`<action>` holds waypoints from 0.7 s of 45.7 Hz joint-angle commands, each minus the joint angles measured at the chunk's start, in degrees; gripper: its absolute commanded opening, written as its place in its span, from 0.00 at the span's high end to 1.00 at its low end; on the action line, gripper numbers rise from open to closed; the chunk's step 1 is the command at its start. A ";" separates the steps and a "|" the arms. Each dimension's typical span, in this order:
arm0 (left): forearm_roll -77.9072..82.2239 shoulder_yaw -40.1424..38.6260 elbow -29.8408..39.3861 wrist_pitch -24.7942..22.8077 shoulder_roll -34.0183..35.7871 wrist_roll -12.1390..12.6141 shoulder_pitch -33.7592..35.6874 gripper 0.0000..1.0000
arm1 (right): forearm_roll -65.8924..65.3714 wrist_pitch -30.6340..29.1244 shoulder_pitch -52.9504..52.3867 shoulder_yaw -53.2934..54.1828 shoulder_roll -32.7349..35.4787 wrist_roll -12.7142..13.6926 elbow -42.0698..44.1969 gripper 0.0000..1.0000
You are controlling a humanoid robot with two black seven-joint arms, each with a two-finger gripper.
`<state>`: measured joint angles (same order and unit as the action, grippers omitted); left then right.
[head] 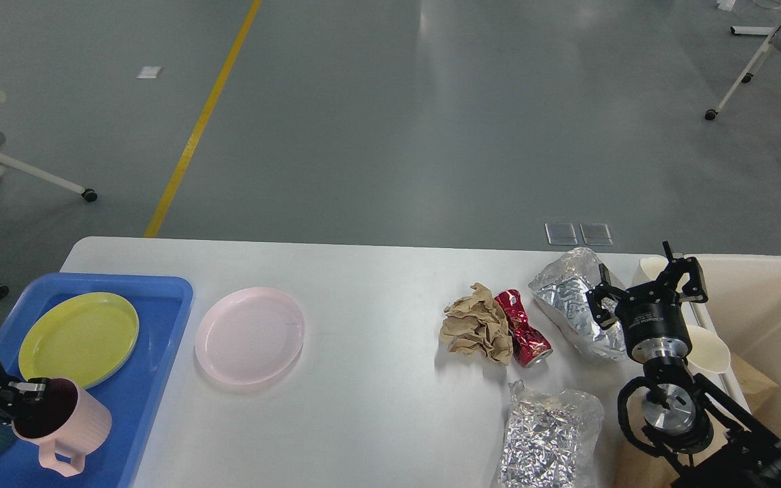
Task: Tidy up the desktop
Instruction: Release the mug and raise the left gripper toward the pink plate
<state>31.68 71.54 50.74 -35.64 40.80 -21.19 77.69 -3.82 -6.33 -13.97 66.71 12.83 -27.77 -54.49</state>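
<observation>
So, desktop [377,379] mid-tidy, both our arms over its ends.
Our left gripper [32,394] is clamped on the pink mug [68,423] rim above the blue tray [153,339]; our right gripper [645,288] hangs spread and empty, foil bag [570,308] just left of its jaws.

The desktop [377,285] is plain white with a faint gloss. At its left edge sits a bright blue tray [160,298], holding a yellow-green plate [78,335] and a pale pink ribbed mug [68,423] with a dark inside. Beside the tray lies a light pink plate [249,334]. Further right are a crumpled tan-brown paper [477,325], a crushed red can [523,327] with a silver end, and two silver foil bags [570,301] [550,434], the nearer one finely speckled. The bin [770,305] is cream, with cream paper cups [706,347] at its rim. Both arms are black, the right gripper [648,288] with a silver wrist ring. The floor [390,115] is grey-green with a yellow line [204,118].
</observation>
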 commanded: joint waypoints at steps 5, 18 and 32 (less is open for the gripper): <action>-0.74 -0.78 0.15 1.45 -0.11 0.36 -1.75 0.81 | 0.04 0.00 0.00 0.00 0.00 0.00 0.00 0.00; -8.74 -0.52 0.23 4.88 -0.20 0.27 -1.75 0.06 | 0.04 0.00 0.00 0.00 0.00 0.00 0.00 0.00; -8.65 0.62 1.99 3.22 0.42 0.36 -1.14 0.05 | 0.04 0.00 0.00 0.00 0.00 0.00 0.00 0.00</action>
<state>22.96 71.29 51.85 -31.18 40.89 -20.84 75.99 -3.82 -6.33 -13.97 66.71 12.83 -27.77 -54.50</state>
